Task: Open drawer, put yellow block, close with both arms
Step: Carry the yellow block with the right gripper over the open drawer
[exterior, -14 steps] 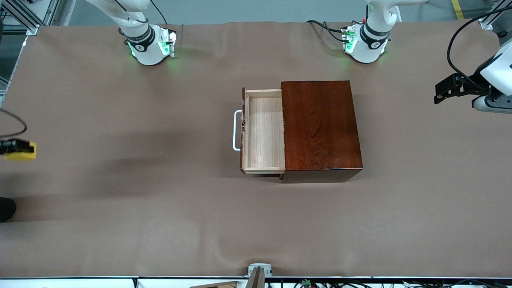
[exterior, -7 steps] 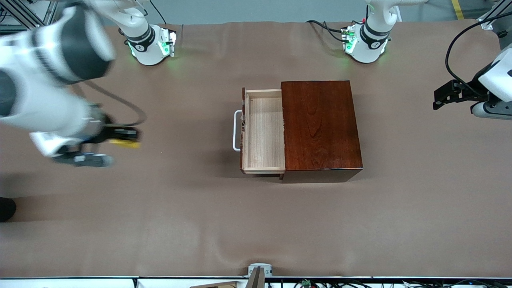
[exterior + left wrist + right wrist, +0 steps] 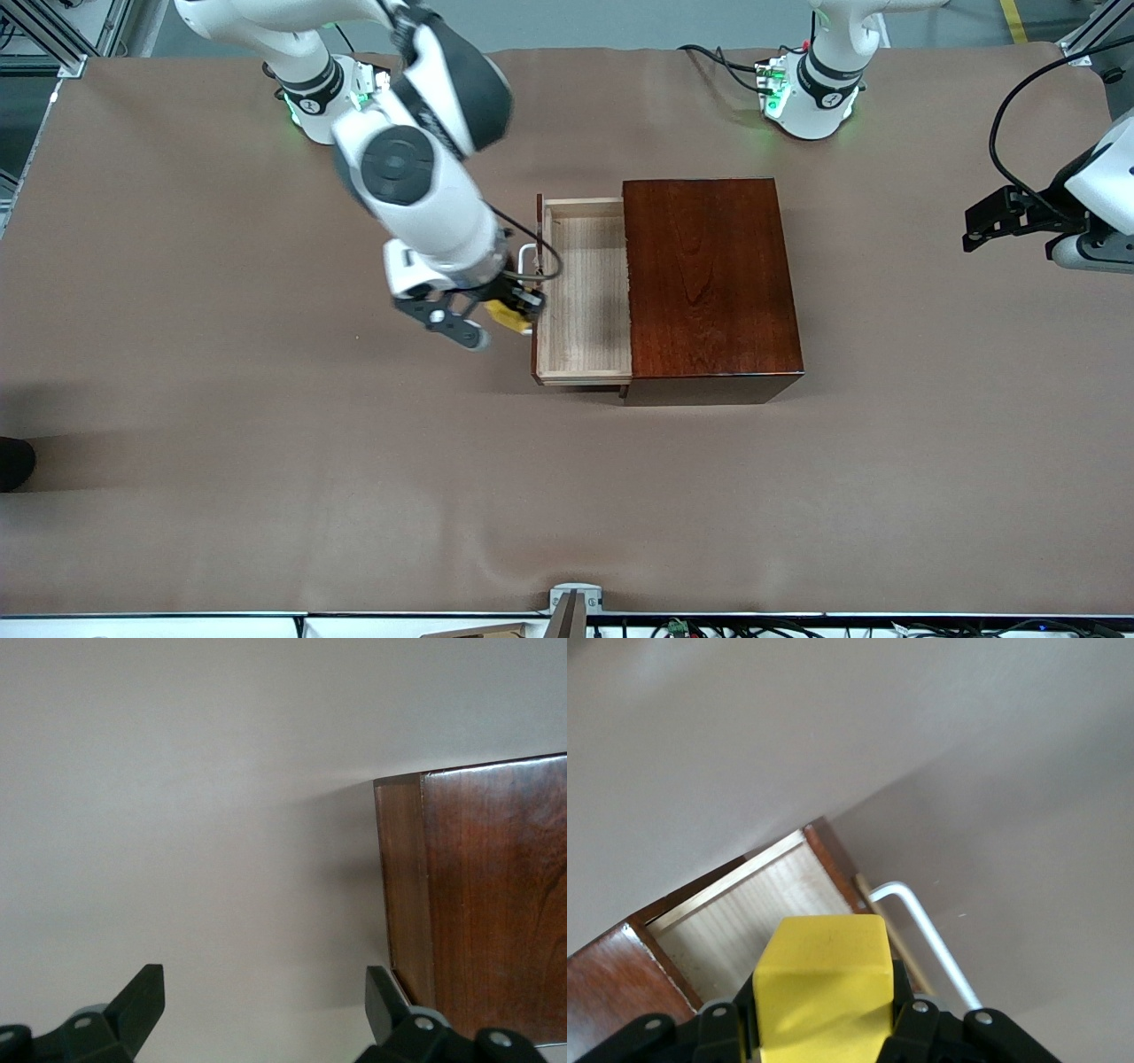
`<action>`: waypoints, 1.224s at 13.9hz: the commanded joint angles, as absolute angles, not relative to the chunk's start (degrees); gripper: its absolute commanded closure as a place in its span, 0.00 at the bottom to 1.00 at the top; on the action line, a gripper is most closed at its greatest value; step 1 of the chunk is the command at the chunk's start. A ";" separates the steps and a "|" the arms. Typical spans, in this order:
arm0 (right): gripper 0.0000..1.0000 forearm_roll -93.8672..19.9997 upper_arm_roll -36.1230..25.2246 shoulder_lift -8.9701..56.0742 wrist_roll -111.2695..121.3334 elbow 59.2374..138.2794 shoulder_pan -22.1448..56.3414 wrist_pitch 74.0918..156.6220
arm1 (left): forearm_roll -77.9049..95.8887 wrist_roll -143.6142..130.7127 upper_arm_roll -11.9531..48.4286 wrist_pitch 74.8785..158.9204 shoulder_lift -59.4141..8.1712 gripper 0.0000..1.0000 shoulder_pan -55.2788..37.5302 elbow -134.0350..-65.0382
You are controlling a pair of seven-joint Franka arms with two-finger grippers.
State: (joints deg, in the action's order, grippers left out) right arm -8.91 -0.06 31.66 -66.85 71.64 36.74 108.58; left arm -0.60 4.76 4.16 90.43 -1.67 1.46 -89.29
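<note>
Right tool pinches the small bright yellow block in the air over the white bar handle of the pulled-out pale-wood drawer. Its glossy dark mahogany cabinet sits mid-tabletop. Left tool, fingers spread and holding nothing, waits toward its own end

bright, even light from overhead falls on the brown cloth-covered table. soft shadows lie under the white right arm and beside the glossy dark mahogany cabinet, whose top carries a faint sheen. green glow rings both bases. the small yellow block looks soft-edged up close.
</note>
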 commanded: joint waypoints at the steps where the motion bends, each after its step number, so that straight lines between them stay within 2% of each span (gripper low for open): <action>1: 1.00 -10.37 -0.97 34.53 -67.42 70.40 38.14 111.08 | -1.14 6.24 4.22 90.62 -1.67 0.00 1.76 -88.68; 12: 1.00 -9.84 -1.05 43.68 -45.36 70.93 40.87 124.09 | -1.14 6.50 4.22 91.49 -2.11 0.00 3.08 -88.59; 17: 1.00 -10.19 -1.05 44.21 -45.18 71.02 42.36 124.01 | -1.14 6.50 4.22 91.76 -2.20 0.00 3.08 -88.68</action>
State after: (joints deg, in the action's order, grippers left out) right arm -8.94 -0.27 43.64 -45.74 71.45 40.96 123.84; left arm -0.60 4.88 3.91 91.30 -1.95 2.61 -89.19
